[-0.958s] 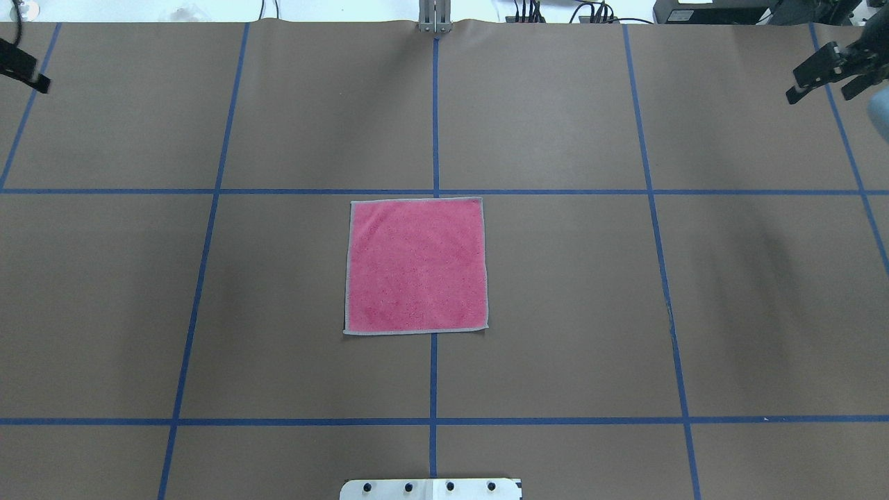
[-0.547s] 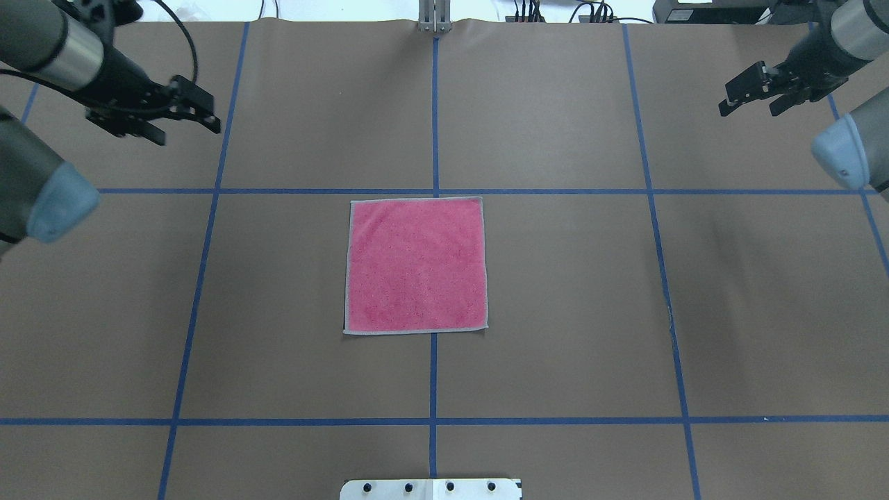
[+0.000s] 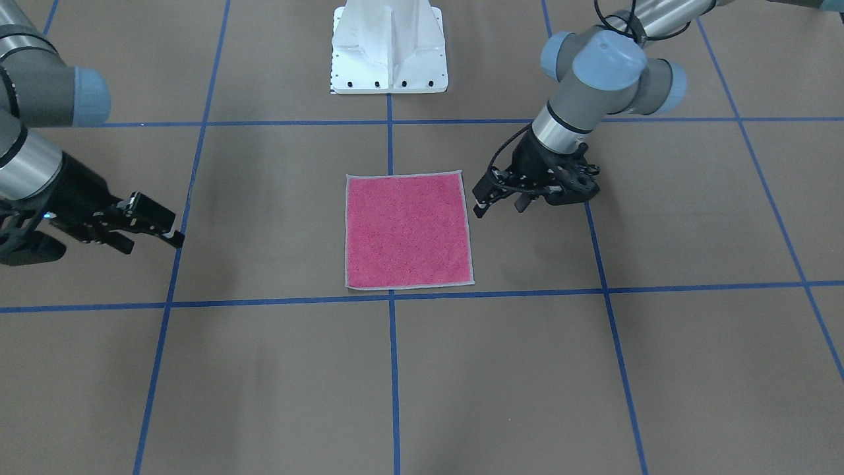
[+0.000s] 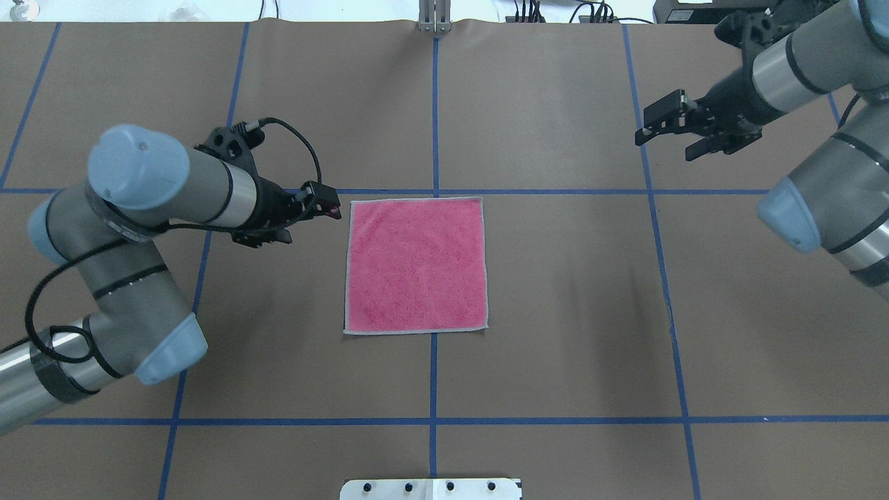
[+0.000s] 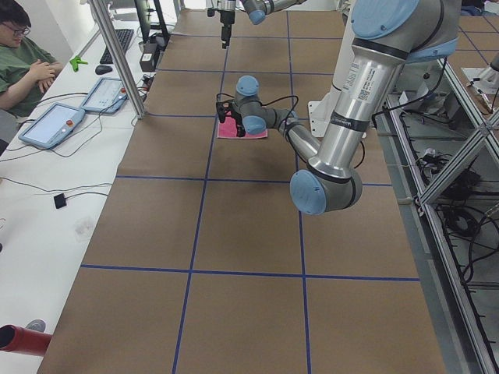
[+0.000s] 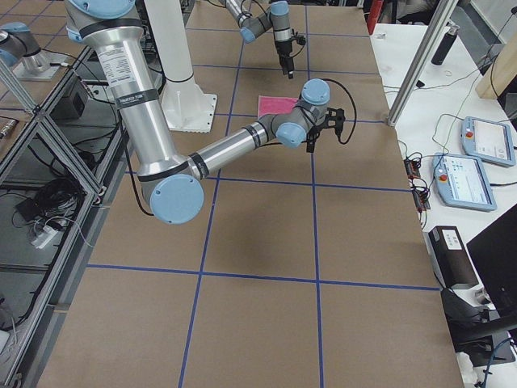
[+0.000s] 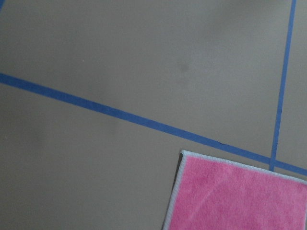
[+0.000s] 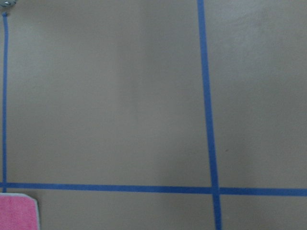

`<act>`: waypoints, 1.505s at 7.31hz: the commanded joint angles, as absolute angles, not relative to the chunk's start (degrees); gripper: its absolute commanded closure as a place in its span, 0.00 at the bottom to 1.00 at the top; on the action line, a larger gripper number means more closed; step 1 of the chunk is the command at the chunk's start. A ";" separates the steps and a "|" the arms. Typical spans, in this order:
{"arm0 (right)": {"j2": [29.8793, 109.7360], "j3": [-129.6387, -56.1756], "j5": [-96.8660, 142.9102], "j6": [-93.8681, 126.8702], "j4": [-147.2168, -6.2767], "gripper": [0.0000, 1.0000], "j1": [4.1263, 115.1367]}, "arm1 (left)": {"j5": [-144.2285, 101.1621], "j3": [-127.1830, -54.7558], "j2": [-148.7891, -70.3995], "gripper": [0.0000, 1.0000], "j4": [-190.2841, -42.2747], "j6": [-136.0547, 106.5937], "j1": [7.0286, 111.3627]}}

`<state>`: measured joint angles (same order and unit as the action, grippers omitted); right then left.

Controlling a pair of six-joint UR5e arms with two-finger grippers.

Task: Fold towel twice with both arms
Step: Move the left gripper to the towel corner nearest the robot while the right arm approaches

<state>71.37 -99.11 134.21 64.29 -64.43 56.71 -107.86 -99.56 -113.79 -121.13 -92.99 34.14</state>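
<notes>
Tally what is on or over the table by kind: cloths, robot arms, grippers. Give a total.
Towel: 1
Robot arms: 2 (left arm, right arm)
Grippers: 2 (left gripper, right gripper)
Total: 5

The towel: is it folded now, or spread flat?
Spread flat, not folded. The towel shows as one full pink square with its grey border visible along all four sides, and no doubled layer shows.

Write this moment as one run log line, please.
towel: flat, pink side up, unfolded | left end effector: open, beside towel's left edge | right end effector: open, away from towel
</notes>
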 commanded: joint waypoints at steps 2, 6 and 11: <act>71.46 -101.42 129.66 68.45 -64.16 0.00 49.76 | -102.92 -100.46 -113.73 0.00 -121.46 -98.00 25.41; 71.46 -102.22 129.64 68.47 -64.07 0.00 48.69 | -102.83 -99.32 -113.55 0.06 -121.29 -98.00 23.38; 71.54 -102.13 129.90 68.38 -64.07 0.00 48.69 | -103.01 -97.48 -113.99 0.16 -121.38 -97.91 23.29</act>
